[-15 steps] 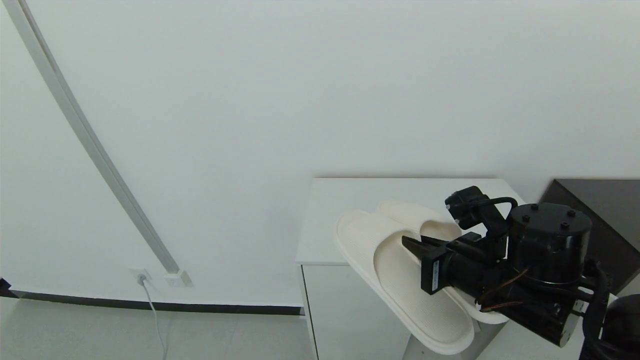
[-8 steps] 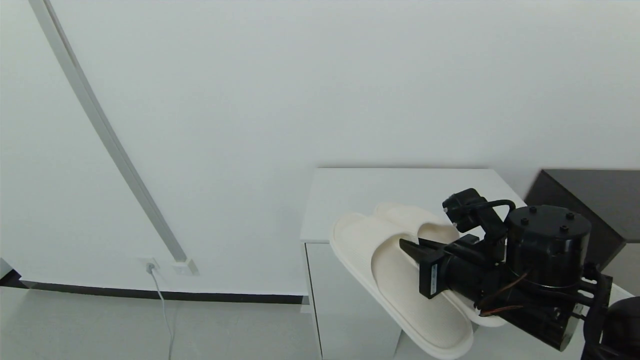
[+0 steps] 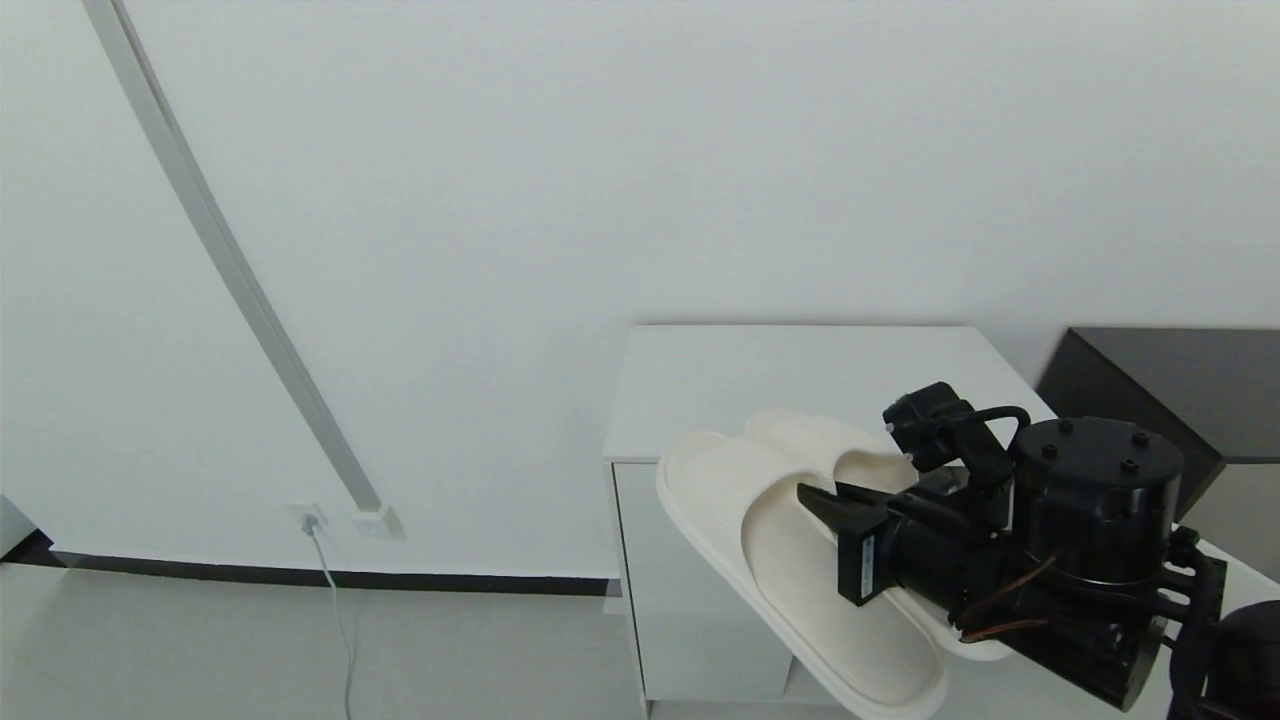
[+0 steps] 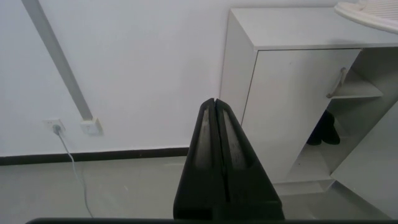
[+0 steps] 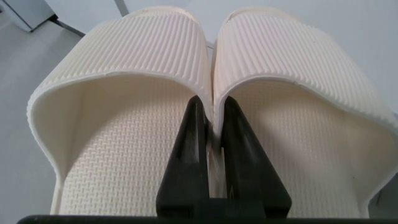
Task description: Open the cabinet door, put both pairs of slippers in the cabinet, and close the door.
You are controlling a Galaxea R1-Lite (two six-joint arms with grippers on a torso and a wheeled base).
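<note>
Backdrop: plain white wall (image 3: pixel 640 150) behind a white cabinet (image 3: pixel 790 370).
Slippers (image 3: pixel 730 510): cream pair, ribbed tops, dimpled insoles, side by side, held aloft before the cabinet's top.
Right gripper (image 5: pixel 214 102): fingers clamped on both slippers' inner edges.
Left gripper (image 4: pixel 215 102): fingers pressed together, empty.

The slippers (image 5: pixel 124 93) are cream all over: their uppers carry fine parallel ribs, their insoles a small pebbled weave, and the rims are plain. The right gripper (image 5: pixel 212 118) is matt black, and so is the left gripper (image 4: pixel 215 109). The cabinet (image 4: pixel 292 28) is plain white on top, side and door alike, with a silvery grey handle (image 4: pixel 336 83); a black shape (image 4: pixel 328 129) sits on its lower shelf. The wall (image 3: pixel 600 150) is white, crossed by a pale grey strip (image 3: pixel 230 260), with a black skirting (image 3: pixel 300 578) at its foot. The socket (image 3: pixel 308 517) and cable (image 3: pixel 340 620) are white, the floor (image 3: pixel 200 650) light grey, and the surface (image 3: pixel 1150 385) beside the cabinet dark brown-black
</note>
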